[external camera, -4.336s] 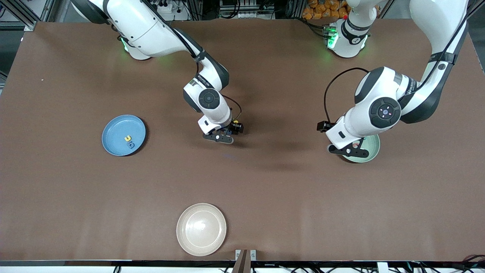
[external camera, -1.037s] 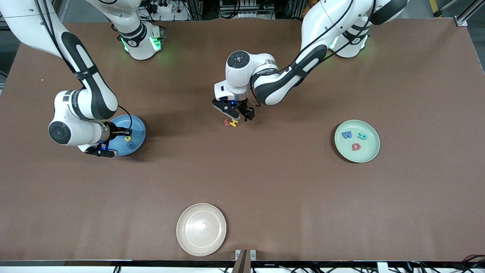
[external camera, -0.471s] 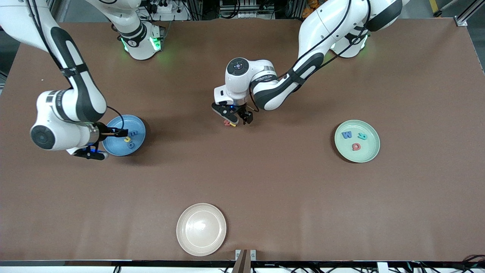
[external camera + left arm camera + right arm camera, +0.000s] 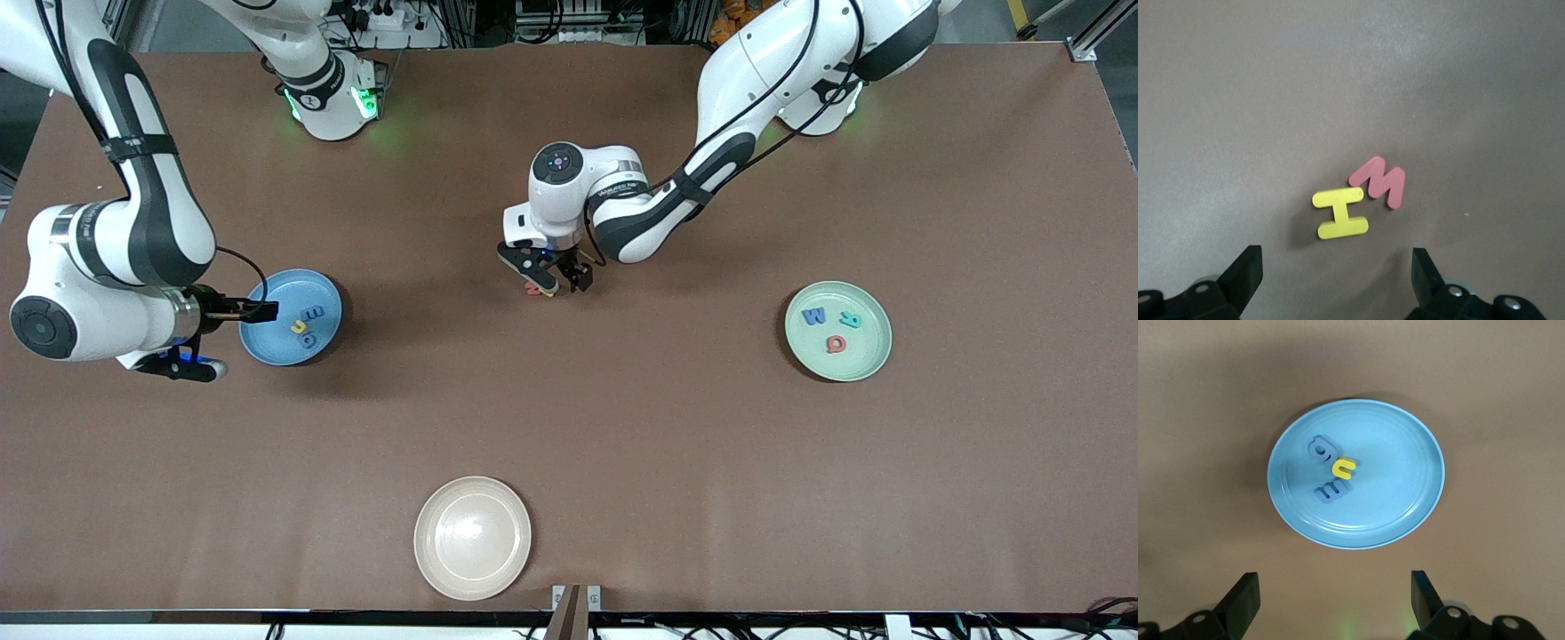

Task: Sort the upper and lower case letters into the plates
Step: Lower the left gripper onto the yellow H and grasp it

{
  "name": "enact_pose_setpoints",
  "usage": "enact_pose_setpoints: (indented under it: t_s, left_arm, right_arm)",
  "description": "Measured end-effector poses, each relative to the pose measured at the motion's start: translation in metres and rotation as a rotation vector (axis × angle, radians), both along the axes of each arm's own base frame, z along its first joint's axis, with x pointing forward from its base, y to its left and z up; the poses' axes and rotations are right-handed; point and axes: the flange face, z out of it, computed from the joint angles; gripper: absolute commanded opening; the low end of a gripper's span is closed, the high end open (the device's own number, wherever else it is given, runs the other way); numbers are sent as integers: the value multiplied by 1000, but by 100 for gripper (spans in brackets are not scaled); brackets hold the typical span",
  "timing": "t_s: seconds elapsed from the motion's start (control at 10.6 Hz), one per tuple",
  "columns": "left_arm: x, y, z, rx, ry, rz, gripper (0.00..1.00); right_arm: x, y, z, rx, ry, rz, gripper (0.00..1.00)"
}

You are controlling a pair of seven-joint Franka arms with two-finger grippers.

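Left gripper (image 4: pixel 558 283) open, low over yellow I (image 4: pixel 1341 213) and red M (image 4: pixel 1379 181), frame centre. Right gripper (image 4: pixel 200 342) open, beside blue plate (image 4: pixel 267 342) holding three letters, one perhaps an e. Mint plate (image 4: pixel 869 356), frame right, holds three more.

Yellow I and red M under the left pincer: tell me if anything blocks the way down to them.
Nothing visible does. The left pincer hangs open over the yellow I and the red M, which lie touching on bare table. Their closeness may make taking one alone awkward.
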Motion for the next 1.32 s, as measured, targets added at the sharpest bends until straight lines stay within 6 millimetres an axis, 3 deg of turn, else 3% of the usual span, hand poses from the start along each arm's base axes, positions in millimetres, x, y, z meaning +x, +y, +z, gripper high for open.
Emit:
enact_pose_setpoints:
  t_s: [0.28, 0.47, 0.85, 1.13, 1.32]
  left_arm:
    - [0, -8, -8, 4, -7, -11, 93]
    - [0, -7, -18, 24, -15, -26, 88]
    - [6, -6, -17, 26, -27, -80, 53]
    - [11, -6, -12, 20, -36, -94, 4]
    - [25, 1, -10, 19, -43, -71, 0]
  right_arm:
    - [14, 25, 33, -10, -32, 12, 100]
    - [18, 36, 42, -12, -50, 24, 100]
    - [25, 56, 67, -12, -72, 52, 100]
    - [26, 52, 69, -15, -75, 45, 100]
    - [30, 34, 74, -25, -88, 15, 100]
